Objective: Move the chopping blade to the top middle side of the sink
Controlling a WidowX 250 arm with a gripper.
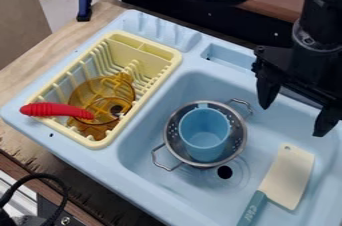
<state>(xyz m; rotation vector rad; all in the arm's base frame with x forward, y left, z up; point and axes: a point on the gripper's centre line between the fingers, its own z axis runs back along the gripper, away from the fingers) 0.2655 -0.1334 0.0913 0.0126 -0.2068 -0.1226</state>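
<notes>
Chopping blade (288, 176), nearest us, right of the colander (238, 137), gap between edges; we see spread fingers (268, 90) farther back, rightward.

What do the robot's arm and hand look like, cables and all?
The arm is black, with small pale markings and a greyish ring just above the hand. The hand is black too, with two chunky fingers that taper toward their tips. A thick black cable loops beside the arm.
</notes>
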